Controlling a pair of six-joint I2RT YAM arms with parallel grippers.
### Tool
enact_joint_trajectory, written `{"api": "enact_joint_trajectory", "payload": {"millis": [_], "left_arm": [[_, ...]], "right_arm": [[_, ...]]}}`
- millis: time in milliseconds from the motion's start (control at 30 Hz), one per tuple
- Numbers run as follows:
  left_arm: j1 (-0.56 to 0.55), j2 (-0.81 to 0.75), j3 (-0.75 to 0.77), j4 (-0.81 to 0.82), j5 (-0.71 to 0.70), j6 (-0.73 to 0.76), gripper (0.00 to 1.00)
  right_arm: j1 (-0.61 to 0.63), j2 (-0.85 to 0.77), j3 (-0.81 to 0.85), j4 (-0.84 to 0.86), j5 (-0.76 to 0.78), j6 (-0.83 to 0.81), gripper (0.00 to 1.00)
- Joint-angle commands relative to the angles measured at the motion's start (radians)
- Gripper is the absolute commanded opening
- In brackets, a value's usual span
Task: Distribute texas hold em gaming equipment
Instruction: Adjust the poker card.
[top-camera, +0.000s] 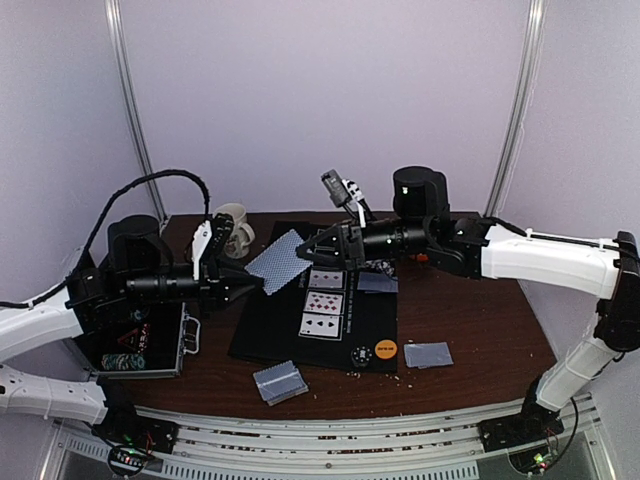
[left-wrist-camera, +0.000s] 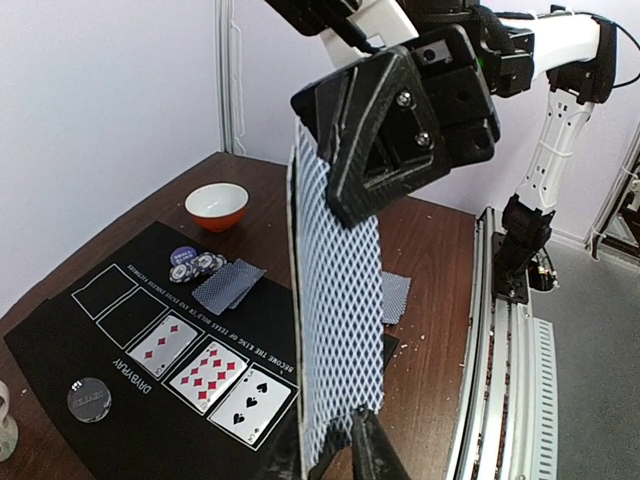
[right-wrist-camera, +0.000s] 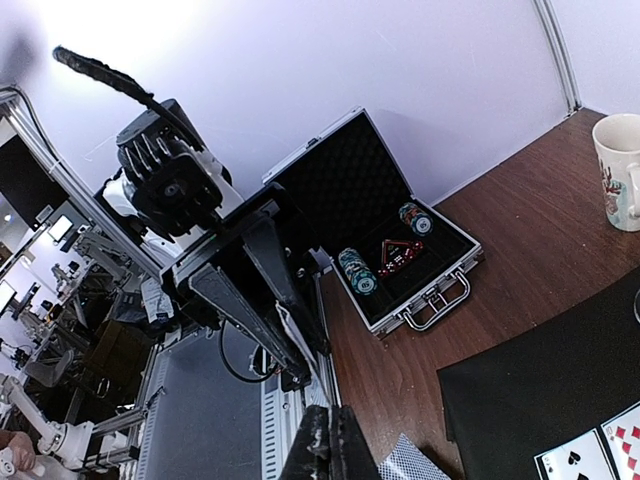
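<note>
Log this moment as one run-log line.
right gripper: shut on blue-backed cards, mid-air | left gripper: shut on their lower edge | mat: three face-up cards in a row

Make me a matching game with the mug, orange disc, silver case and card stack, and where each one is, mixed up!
1 white patterned mug
2 orange round disc
3 silver metal case
4 blue-backed card stack

A up in the air
B lid open
C on the black mat
D at the brown table's far edge

Pairs: 1-D, 2-C, 3-B, 4-A
</note>
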Motion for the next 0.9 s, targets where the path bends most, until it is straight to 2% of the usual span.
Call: {"api": "enact_joint_trajectory", "payload": {"millis": [0, 133, 300, 467, 600, 667, 800, 867], "left_arm": [[0.001, 0.016, 0.001, 0.104, 0.044, -0.012, 0.15], [0.001, 0.016, -0.002, 0.130, 0.064, -0.017, 0.00], [0.001, 0.014, -0.008, 0.126, 0.082, -0.022, 0.00], [0.001, 0.016, -0.004, 0.106, 0.106, -0.022, 0.00], [0.001, 0.021, 0.001, 0.105, 0.120, -0.018, 0.00], [0.000, 0.023, 0.006, 0.098, 0.125, -0.012, 0.00], [0.001, 0.024, 0.014, 0.071, 0.120, 0.003, 0.00], [0.001, 0.019, 0.011, 0.061, 0.110, 0.021, 0.00]], "right_arm": [[0.005, 0.015, 0.008, 0.038, -0.032, -0.001, 0.00], [0.005, 0.017, 0.007, 0.037, -0.035, -0.002, 0.00], [0.004, 0.020, 0.007, 0.029, -0.034, -0.007, 0.00], [0.005, 0.023, 0.035, -0.047, 0.021, -0.060, 0.21], [0.009, 0.044, 0.061, -0.058, 0.021, -0.083, 0.25], [0.012, 0.051, 0.070, -0.072, 0.018, -0.093, 0.21], [0.013, 0.044, 0.070, -0.058, -0.023, -0.097, 0.01], [0.012, 0.034, 0.062, -0.039, -0.039, -0.096, 0.00]]}}
